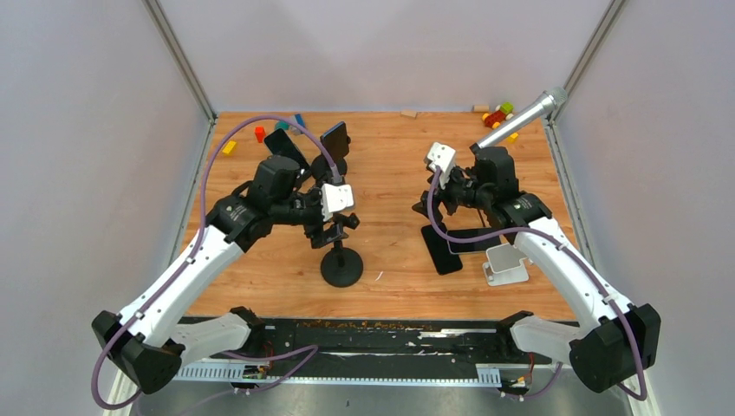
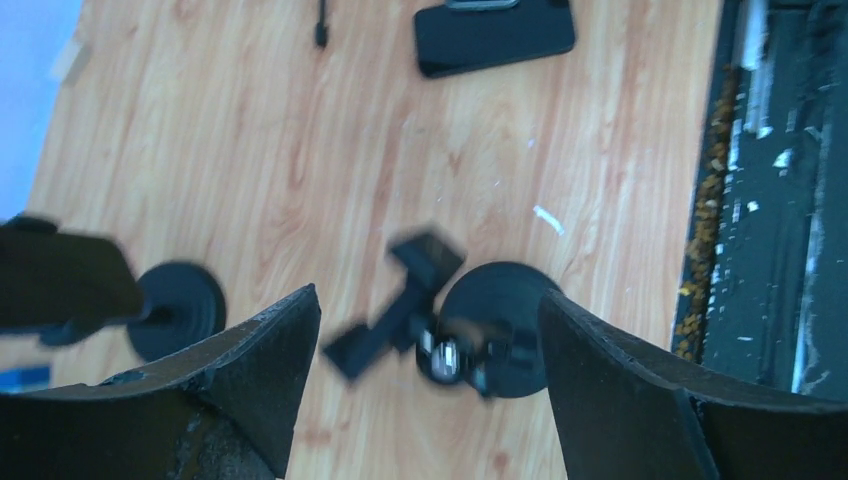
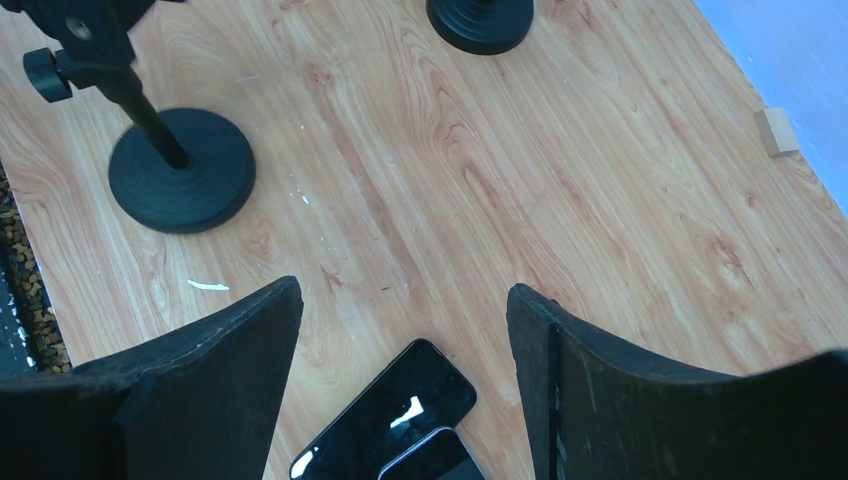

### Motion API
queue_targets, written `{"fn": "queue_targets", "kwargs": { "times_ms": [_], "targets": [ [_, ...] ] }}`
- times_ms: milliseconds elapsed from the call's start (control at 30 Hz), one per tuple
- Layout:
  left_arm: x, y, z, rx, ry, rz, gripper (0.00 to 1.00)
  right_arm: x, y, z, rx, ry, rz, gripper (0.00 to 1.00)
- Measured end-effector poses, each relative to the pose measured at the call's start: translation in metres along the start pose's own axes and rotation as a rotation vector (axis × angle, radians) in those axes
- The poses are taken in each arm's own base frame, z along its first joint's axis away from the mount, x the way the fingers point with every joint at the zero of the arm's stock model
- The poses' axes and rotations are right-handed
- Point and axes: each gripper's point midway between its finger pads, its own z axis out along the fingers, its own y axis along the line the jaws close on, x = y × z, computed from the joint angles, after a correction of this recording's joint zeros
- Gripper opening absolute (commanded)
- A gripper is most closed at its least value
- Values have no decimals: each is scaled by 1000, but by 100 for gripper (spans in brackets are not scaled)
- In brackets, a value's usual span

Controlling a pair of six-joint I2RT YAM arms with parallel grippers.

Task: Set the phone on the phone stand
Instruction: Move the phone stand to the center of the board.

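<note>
A black phone (image 1: pixel 440 250) lies flat on the wooden table, screen up, with a second dark phone (image 3: pixel 436 462) overlapping its right long side. My right gripper (image 1: pixel 433 208) hovers well above them, open, and the phone (image 3: pixel 385 412) shows below the gap between its fingers (image 3: pixel 402 290). The phone stand (image 1: pixel 341 267) is black with a round base and a clamp head. My left gripper (image 1: pixel 338 227) hangs open over that head. In the left wrist view the blurred clamp (image 2: pixel 398 310) and base (image 2: pixel 500 340) sit below the wide gap of the gripper (image 2: pixel 428 295), which grips nothing.
A second black stand (image 1: pixel 334 143) at the back left carries dark phones; its base (image 2: pixel 180 310) shows in the left wrist view. A white holder (image 1: pixel 505 264) sits right of the phones. Coloured toy blocks (image 1: pixel 498 115) and a metal tube (image 1: pixel 520 121) lie at the back edge.
</note>
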Motion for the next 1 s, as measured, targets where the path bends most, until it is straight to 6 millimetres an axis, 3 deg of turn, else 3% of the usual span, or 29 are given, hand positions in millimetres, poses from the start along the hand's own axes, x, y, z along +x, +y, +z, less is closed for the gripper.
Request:
{"fn": "queue_targets", "kwargs": {
  "times_ms": [167,333,600,767,1000],
  "targets": [
    [10,9,-24,-125,84,-14,93,1,0,1,-1,2,-1,76],
    [12,5,-36,-164,94,-56,94,3,-1,2,-4,9,-1,76],
    [33,6,-22,-174,141,-157,89,11,0,7,-16,34,15,76],
    [48,6,-13,-181,178,-217,78,12,0,8,-18,35,14,76],
    [53,4,-3,-153,177,-241,60,15,1,10,-27,43,21,76]
  ]
}}
